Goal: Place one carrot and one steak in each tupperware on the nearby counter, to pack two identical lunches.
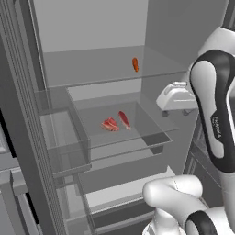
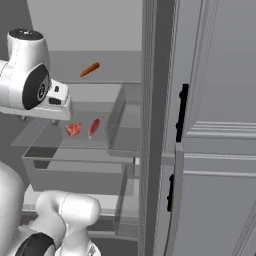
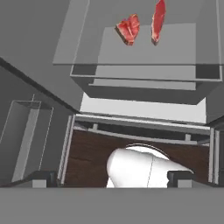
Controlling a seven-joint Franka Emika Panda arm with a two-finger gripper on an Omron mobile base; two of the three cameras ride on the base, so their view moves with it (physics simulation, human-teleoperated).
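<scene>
Pincer (image 3: 112, 178) is hanging wide open, holding nothing; two steaks (image 3: 128, 29) are sitting on the fridge shelf (image 1: 151, 126) ahead and below, lying lengthwise away; carrot (image 1: 135, 64) is resting one shelf higher.

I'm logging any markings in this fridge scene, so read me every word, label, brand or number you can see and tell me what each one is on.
One marking: small pale lettering running lengthwise down the dark band of the arm in the left base view; it reads FRANKA.
No text on the steaks, the carrot, the glass shelves or the fridge door.
</scene>
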